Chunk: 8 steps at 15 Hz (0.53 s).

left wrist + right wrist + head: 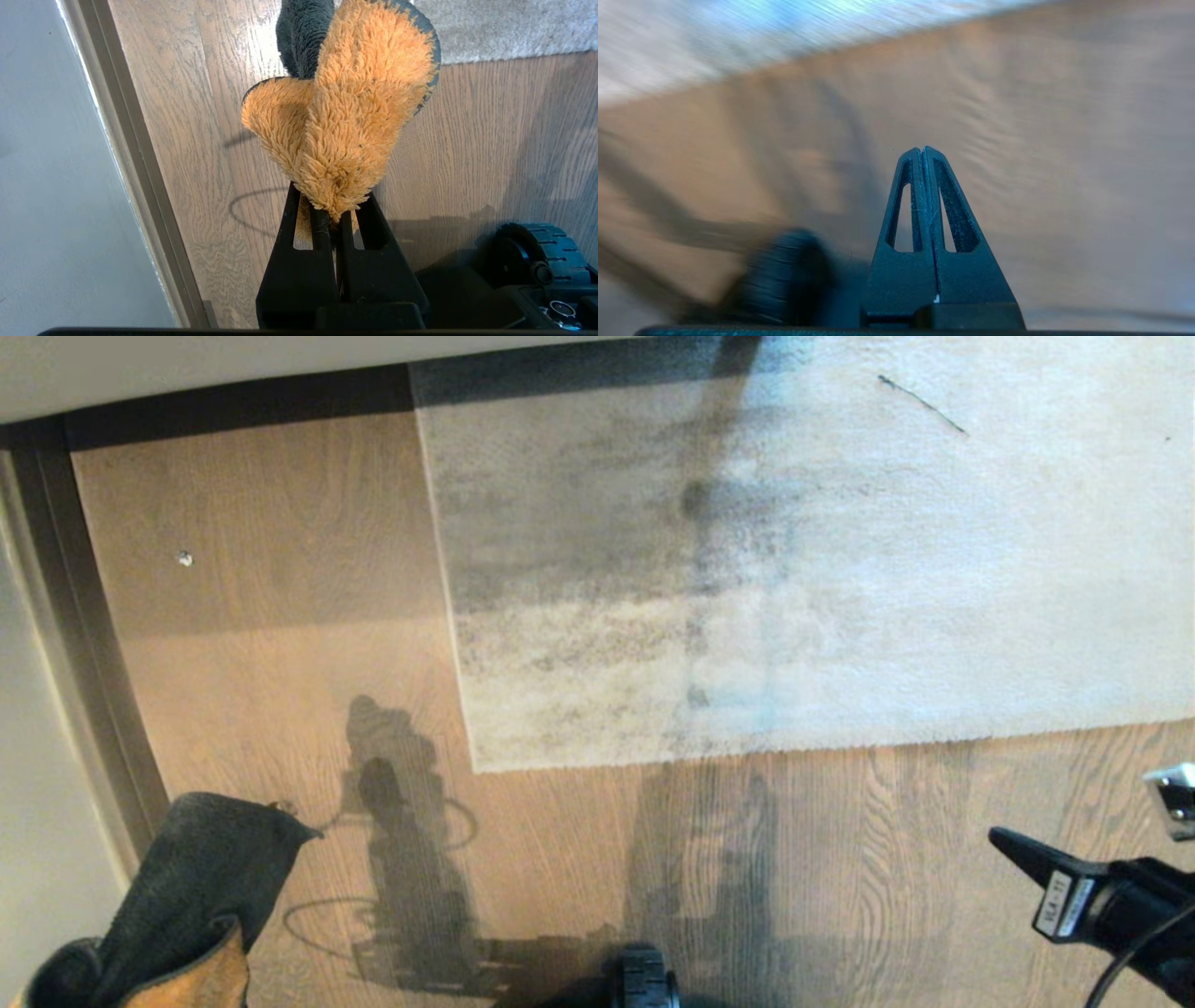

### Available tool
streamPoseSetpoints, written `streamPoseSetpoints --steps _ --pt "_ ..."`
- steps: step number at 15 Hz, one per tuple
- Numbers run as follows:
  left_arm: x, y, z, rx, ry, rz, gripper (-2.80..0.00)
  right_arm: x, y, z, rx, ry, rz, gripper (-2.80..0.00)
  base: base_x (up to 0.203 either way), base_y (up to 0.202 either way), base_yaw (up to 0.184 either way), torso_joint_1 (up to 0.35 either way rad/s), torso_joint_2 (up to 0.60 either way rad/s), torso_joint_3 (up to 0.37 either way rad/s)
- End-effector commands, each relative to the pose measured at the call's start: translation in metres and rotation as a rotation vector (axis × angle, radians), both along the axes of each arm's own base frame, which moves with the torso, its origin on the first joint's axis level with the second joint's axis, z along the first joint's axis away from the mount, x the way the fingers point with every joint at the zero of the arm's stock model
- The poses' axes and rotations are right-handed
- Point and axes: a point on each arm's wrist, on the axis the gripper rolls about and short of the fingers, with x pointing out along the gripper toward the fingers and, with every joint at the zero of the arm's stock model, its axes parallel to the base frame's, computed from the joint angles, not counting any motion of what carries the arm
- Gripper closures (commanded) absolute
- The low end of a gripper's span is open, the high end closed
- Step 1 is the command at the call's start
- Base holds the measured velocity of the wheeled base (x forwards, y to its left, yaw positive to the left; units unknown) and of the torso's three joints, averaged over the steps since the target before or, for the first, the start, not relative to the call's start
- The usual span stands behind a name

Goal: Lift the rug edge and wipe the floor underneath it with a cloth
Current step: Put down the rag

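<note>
The light grey mottled rug (840, 569) lies flat on the wood floor (280, 663). Its near rug edge (709, 751) runs straight to a square corner (478, 767). At the lower left of the head view hangs the cloth (196, 877), dark grey outside and mustard-tan inside. In the left wrist view my left gripper (332, 214) is shut on the cloth (345, 116), which fans out above the fingers. My right gripper (997, 837) comes in from the lower right, shut and empty (923, 150). It is over bare floor, short of the rug edge.
A pale wall with a grey baseboard (84, 644) runs along the left side, and a dark strip (233, 406) closes the far end. A small white speck (185, 558) lies on the planks. My base wheel (644, 980) shows at the bottom centre.
</note>
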Motion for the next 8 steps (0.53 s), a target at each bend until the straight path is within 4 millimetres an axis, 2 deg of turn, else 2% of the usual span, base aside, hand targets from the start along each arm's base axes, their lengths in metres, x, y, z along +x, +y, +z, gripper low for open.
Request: streamPoseSetpoints --steps 1,4,8 --pt "0.000 0.000 0.000 0.000 0.000 0.000 0.00 -0.023 -0.010 0.011 -0.062 -0.071 -0.038 0.00 0.000 0.000 0.000 0.000 0.00 0.000" --pt "0.000 0.000 0.000 0.000 0.000 0.000 0.00 -0.054 -0.015 0.012 -0.136 -0.092 -0.044 0.00 0.000 0.000 0.000 0.000 0.00 0.000" --pt "0.000 0.000 0.000 0.000 0.000 0.000 0.00 -0.091 -0.019 0.004 -0.208 -0.105 -0.074 0.00 0.000 0.000 0.000 0.000 0.00 0.000"
